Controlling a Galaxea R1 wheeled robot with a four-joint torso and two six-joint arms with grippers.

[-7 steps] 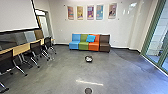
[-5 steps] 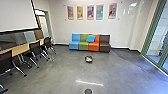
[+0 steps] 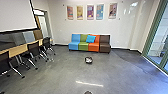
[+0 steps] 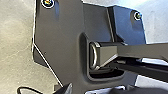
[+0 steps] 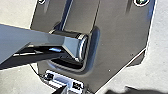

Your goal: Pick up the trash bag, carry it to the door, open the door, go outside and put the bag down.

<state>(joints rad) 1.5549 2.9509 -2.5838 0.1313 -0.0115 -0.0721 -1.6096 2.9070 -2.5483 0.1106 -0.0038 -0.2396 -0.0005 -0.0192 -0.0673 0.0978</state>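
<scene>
Ahead of us, five colourful posters (image 3: 90, 12) hang in a row on a white wall (image 3: 60, 31). Below them we see a low sofa (image 3: 74, 45) in blue, green, orange and brown, with a bright blue cushion (image 3: 90, 38) tilted on it. To our left, dark chairs (image 3: 33, 48) line a wooden table (image 3: 19, 49) near a big white panel (image 3: 15, 15); to our right stands green-framed glass (image 3: 158, 37). A streak of light (image 3: 89, 83) crosses the grey floor (image 3: 60, 71).

white screen (image 3: 16, 15) partly beyond picture's edge
</scene>
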